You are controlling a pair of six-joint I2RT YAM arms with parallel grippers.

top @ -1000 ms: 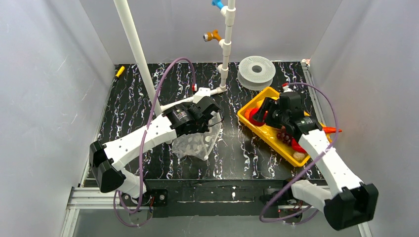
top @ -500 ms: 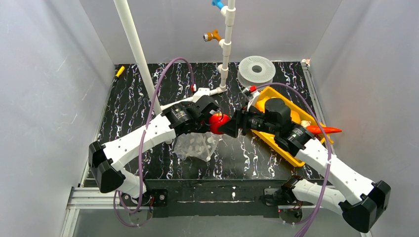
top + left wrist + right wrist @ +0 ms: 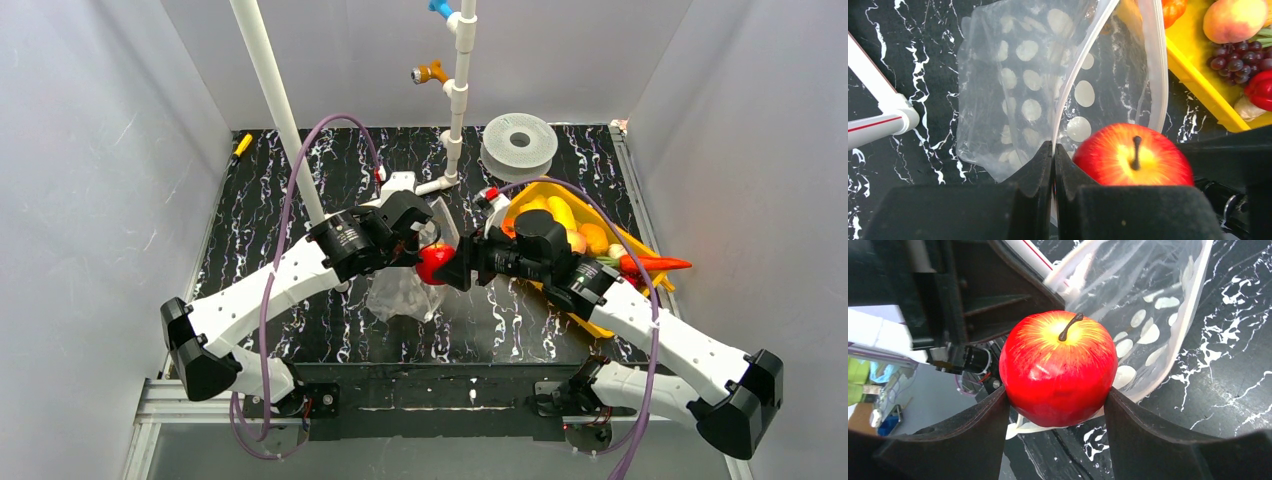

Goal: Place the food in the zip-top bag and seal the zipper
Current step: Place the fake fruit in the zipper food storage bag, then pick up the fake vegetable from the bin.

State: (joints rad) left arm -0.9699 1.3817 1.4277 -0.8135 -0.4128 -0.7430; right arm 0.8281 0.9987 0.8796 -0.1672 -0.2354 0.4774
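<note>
The right tool [image 3: 455,268] has carried the apple [image 3: 1055,370] from the tray [image 3: 1195,72] to the bag [image 3: 1013,90], mid-frame. It holds the apple tight; the left tool [image 3: 1053,152] pinches the bag's edge.

Bright, even overhead light
Soft shadows; glare on the apple [image 3: 1055,367] and bag [image 3: 1158,305]; wrist views soft at the near edge.

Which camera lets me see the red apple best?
The right wrist camera: the apple fills the middle, gripped between the jaws. The left wrist camera shows only its top and stem; the top camera shows a small red blob between the arms.
</note>
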